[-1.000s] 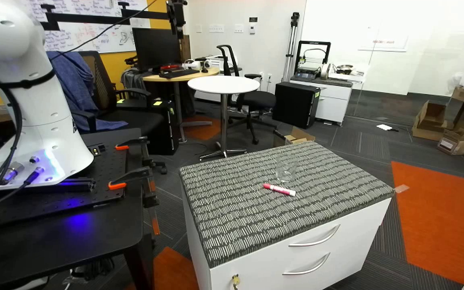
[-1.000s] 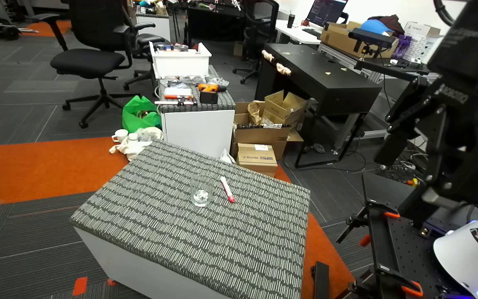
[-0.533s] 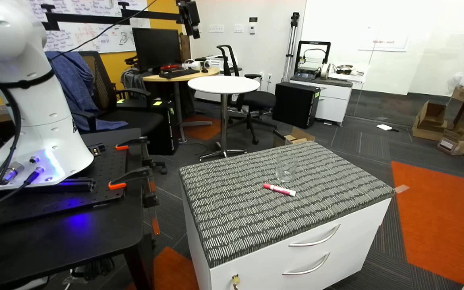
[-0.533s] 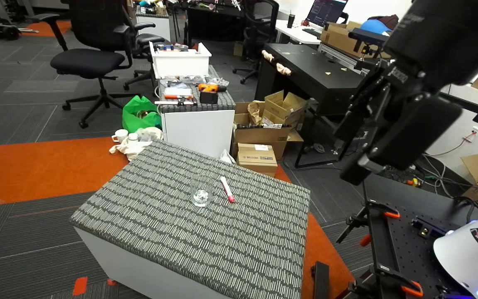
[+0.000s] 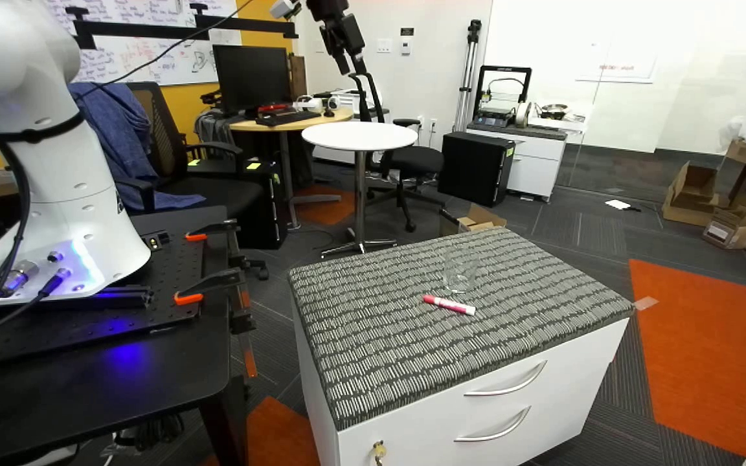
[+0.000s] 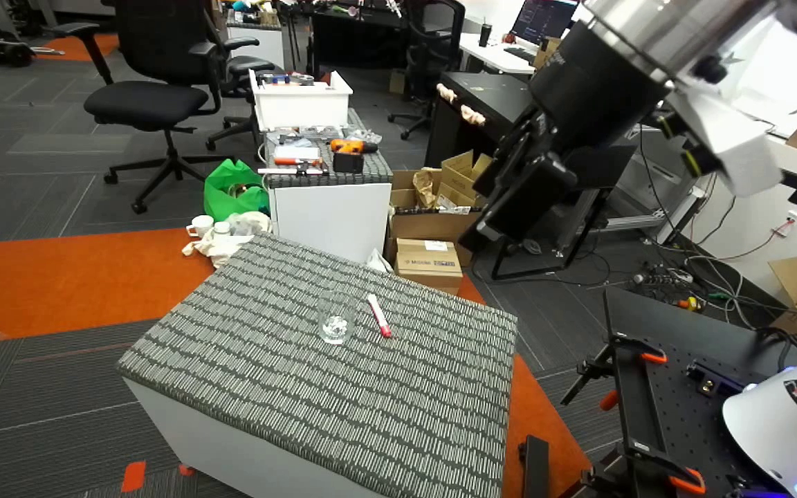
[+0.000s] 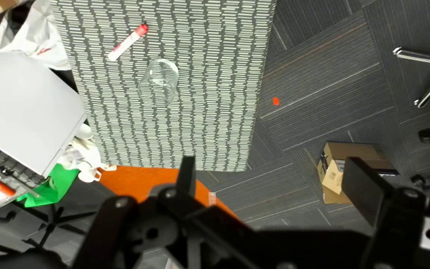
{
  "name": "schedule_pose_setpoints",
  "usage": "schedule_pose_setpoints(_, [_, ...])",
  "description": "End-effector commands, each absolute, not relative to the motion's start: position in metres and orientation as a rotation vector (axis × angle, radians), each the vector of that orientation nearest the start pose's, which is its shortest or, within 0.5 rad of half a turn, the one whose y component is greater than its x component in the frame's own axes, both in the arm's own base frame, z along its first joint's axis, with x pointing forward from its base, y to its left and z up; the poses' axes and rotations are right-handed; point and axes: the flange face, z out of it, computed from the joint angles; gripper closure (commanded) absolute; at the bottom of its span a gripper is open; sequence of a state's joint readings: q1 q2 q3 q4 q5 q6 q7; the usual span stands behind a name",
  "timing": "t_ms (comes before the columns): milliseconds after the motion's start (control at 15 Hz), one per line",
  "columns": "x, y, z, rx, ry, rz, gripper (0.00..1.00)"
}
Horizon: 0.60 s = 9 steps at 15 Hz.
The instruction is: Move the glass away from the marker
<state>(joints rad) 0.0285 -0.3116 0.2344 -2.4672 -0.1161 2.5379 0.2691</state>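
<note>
The clear glass (image 5: 460, 278) stands on the grey ribbed top (image 5: 379, 343) of a white cabinet. The red-pink marker (image 5: 449, 305) with a white end lies close beside it, with a small gap. Both also show in the other exterior picture, glass (image 6: 335, 326) and marker (image 6: 379, 316), and in the wrist view, glass (image 7: 159, 83) and marker (image 7: 128, 42). My gripper (image 7: 271, 164) is open with nothing between its fingers (image 7: 187, 175). It hangs high in the air, well above and away from the glass, towards the back in an exterior view (image 5: 353, 68).
The cabinet's edges drop to the carpet. A black table with the robot base and orange clamps (image 5: 188, 298) stands beside it. A white round table (image 5: 360, 136), a cardboard box (image 6: 429, 263) and another cabinet (image 6: 329, 214) with tools stand around it.
The arm has swung and lowered my gripper from the edge of the exterior views towards the cabinet: rightward and down in one, leftward in the other. Glass and marker have not moved.
</note>
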Motion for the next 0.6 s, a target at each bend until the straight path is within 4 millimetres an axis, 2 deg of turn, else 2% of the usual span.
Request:
schedule_pose_setpoints(0, [0.472,0.103,0.428,-3.156,-0.066,-0.708,0.00])
schedule_pose_setpoints(533, [0.507,0.059,0.381,-3.216,-0.013,-0.687,0.00])
